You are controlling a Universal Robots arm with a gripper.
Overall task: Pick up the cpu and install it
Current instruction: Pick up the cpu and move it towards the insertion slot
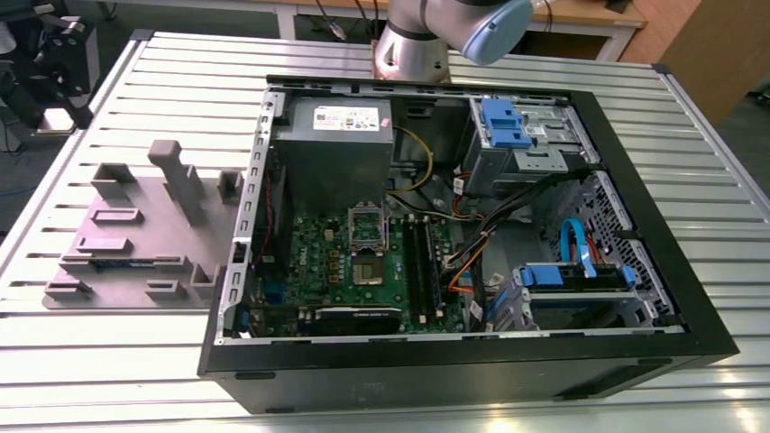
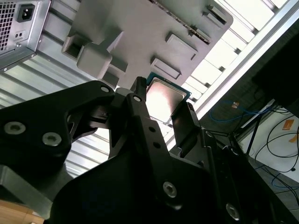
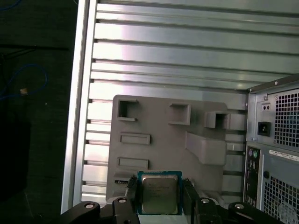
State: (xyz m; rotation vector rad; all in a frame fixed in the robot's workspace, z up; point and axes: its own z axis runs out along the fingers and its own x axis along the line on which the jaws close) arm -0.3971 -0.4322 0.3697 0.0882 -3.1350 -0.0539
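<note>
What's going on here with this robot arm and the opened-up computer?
A single robot arm is partway through fitting a processor into a desktop computer. Its gripper has the cpu pinched by its edges between the two fingers, up above the grey parts tray on the slatted table. The computer case lies open beside the tray with its motherboard exposed. The cpu is not in it yet.

One cpu [image 3: 159, 193], one tray [image 3: 163, 154] (grey), one case [image 1: 481, 357]
</note>
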